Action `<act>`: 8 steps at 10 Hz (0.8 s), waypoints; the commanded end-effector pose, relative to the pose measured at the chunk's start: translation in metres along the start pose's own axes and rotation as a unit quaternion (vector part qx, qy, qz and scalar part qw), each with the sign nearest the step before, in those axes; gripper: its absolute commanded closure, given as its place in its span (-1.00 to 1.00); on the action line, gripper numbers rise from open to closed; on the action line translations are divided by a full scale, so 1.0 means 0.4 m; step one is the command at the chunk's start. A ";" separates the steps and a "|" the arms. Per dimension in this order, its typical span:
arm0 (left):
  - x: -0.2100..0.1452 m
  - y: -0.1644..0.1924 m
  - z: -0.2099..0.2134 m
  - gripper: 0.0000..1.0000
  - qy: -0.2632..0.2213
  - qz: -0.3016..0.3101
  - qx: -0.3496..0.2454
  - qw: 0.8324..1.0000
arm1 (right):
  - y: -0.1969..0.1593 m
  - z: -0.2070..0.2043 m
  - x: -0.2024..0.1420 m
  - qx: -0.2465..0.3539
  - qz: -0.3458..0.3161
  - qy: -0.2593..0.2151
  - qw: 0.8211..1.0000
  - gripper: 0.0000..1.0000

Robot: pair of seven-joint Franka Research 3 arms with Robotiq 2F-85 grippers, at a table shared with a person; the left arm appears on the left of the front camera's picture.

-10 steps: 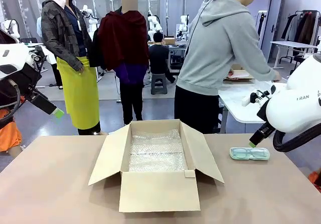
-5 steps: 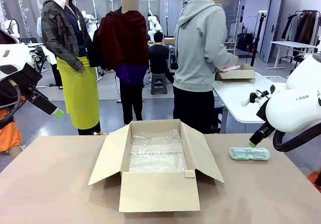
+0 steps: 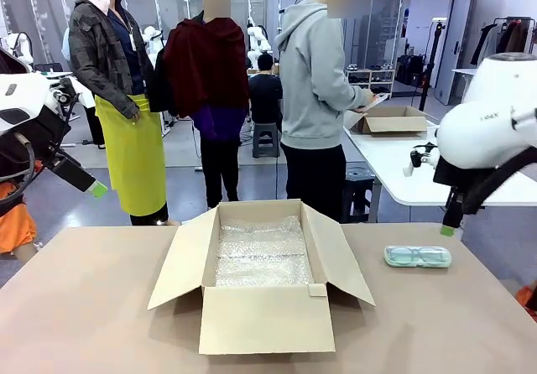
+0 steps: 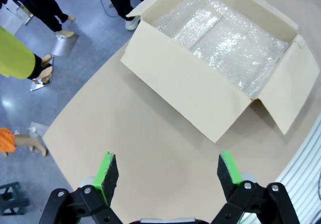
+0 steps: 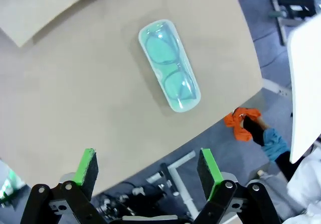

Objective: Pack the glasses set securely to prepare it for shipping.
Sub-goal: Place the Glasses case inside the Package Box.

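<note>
**Mint-green glasses case** (image 3: pixel 417 257): clear, rounded-rectangular, with green frames visible through the lid. It lies flat on the tan table (image 3: pixel 84 307) near the right edge, to the right of the cardboard box and apart from it. Nothing touches it.

**Right gripper** (image 5: pixel 148 166): fingers spread wide and holding nothing. It is raised over the table's right edge, above the case and a little to its right. In the right wrist view the case lies beyond the fingertips, clear of both green pads.

**Cardboard box** (image 3: pixel 267 319): stands upright at the middle of the table with all four flaps folded outward.

**Bubble wrap** (image 3: pixel 262 257): a clear sheet covering the floor of the box, with nothing resting on it.

**Left gripper** (image 4: pixel 168 166): fingers spread wide and empty. It is held high off the table's left side, well apart from the box.

**Person in a grey hooded top** (image 3: pixel 315 72): stands beyond the far edge, turned toward a white side table (image 3: pixel 403 181) that carries a smaller open carton (image 3: pixel 390 122).
</note>
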State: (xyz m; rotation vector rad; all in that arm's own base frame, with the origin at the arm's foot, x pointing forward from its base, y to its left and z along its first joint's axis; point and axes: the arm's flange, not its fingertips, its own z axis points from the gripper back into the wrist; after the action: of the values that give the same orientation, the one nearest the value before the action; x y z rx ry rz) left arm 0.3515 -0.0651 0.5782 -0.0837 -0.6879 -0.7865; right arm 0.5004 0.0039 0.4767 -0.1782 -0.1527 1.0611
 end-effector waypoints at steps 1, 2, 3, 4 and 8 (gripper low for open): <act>-0.003 0.002 0.002 -1.00 -0.001 -0.005 0.002 1.000 | -0.088 -0.034 0.031 0.018 0.046 0.014 0.999 -1.00; -0.003 0.002 0.002 -1.00 -0.001 -0.005 0.002 1.000 | -0.113 -0.060 0.041 0.027 0.052 0.002 0.998 -1.00; -0.003 0.002 0.002 -1.00 -0.001 -0.005 0.002 1.000 | -0.127 -0.086 0.043 0.035 0.074 -0.016 0.996 -1.00; -0.003 0.002 0.002 -1.00 -0.001 -0.005 0.002 1.000 | -0.135 -0.122 0.043 0.030 0.109 -0.025 0.993 -1.00; -0.003 0.002 0.002 -1.00 -0.001 -0.005 0.002 1.000 | -0.186 -0.227 0.073 0.071 0.145 -0.022 0.987 -1.00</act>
State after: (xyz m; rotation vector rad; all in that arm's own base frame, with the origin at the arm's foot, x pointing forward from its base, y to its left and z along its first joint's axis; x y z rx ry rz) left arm 0.3517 -0.0653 0.5780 -0.0841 -0.6873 -0.7869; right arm 0.5854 -0.0101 0.4050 -0.0817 -0.0938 1.3230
